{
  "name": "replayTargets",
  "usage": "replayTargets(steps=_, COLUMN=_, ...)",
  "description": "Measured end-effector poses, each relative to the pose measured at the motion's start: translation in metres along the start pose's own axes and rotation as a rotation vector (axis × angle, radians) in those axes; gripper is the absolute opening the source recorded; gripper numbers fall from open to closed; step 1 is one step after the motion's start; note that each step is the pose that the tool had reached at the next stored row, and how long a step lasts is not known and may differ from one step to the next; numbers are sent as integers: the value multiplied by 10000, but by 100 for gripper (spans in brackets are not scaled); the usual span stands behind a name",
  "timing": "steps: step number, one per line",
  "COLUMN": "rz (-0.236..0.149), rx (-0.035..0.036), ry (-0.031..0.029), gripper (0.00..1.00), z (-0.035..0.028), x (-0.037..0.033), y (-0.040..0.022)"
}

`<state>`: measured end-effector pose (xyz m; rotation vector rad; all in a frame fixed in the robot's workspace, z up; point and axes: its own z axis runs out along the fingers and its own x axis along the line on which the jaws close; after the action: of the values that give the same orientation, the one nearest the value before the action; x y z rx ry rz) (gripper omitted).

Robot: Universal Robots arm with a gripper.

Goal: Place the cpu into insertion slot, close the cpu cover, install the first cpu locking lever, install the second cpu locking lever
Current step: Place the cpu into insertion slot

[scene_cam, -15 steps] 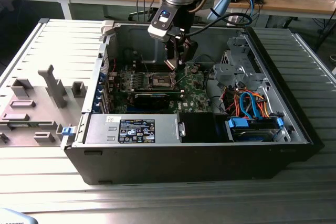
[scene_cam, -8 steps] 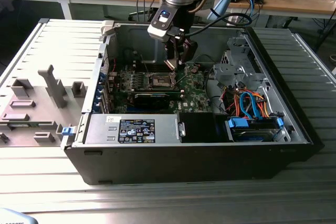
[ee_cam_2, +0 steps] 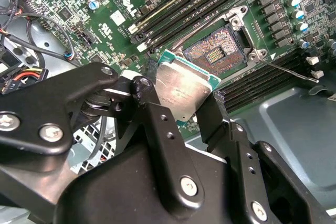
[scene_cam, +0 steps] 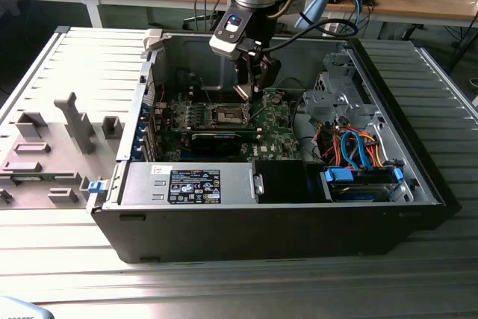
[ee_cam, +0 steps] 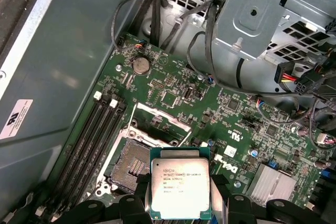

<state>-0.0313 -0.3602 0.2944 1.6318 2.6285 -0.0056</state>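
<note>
The gripper [ee_cam_2: 177, 98] is clamped on the cpu [ee_cam: 180, 188], pinching 2 opposite edges so its underside is clear; it hangs above the motherboard [ee_cam: 210, 93], near the bare slot [ee_cam_2: 215, 51], not yet seated.

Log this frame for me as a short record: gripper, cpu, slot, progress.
gripper: jaws shut on the cpu, inside the open computer case
cpu: held clear of the green motherboard, metal top showing in both wrist views, not seated
insertion slot: uncovered and empty, contacts exposed
task progress: cpu not yet placed
</note>
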Motion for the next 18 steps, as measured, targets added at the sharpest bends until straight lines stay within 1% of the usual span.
replayTargets(steps=18, rz=159, rx=7, ry=-3, gripper=55, z=8, x=0, y=0)
